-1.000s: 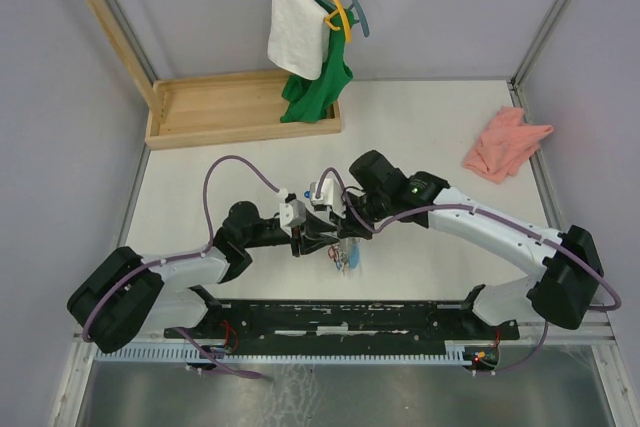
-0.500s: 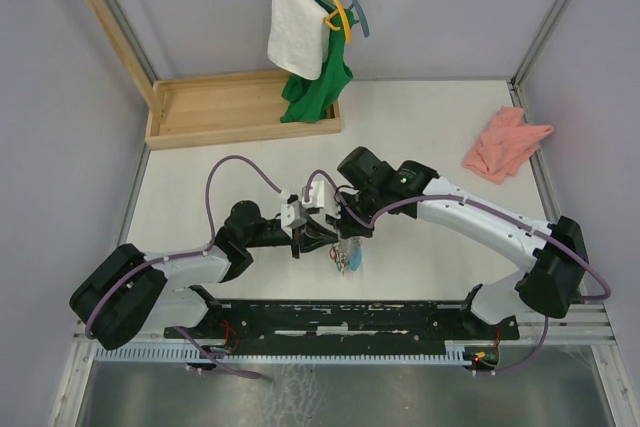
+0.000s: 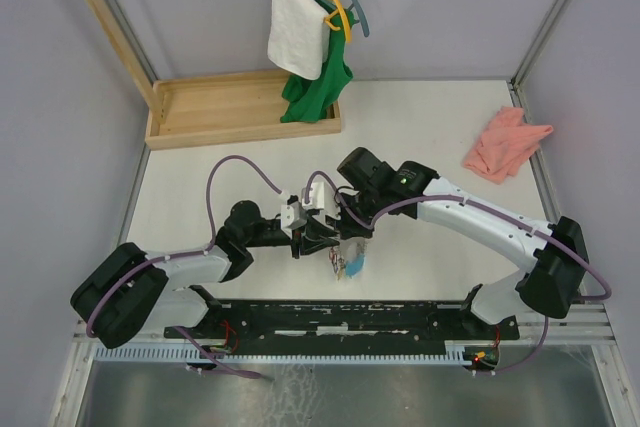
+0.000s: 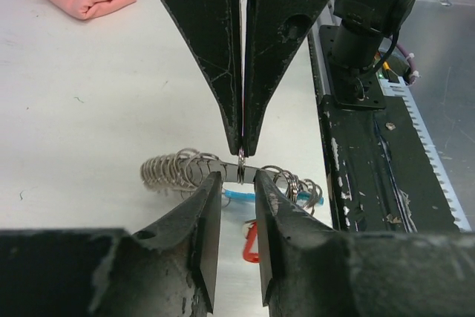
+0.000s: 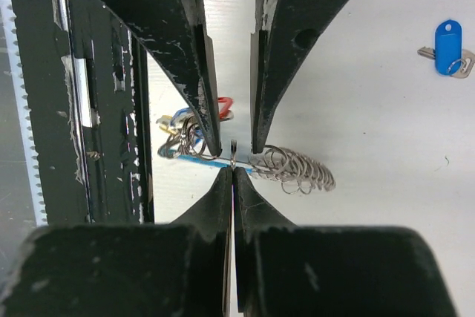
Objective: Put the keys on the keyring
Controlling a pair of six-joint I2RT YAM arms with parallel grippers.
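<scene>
Right arm shifted; right jaws pinch keyring, left jaws parted, near table edge.

Right pincer stands tip-to-tip before left pincer, keyring pile beneath; table beside open

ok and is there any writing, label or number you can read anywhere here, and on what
None can be read.
The blue key tag shows a plain face with no print visible.
The white marks on the black base plate are scuffs, not letters.
</scene>
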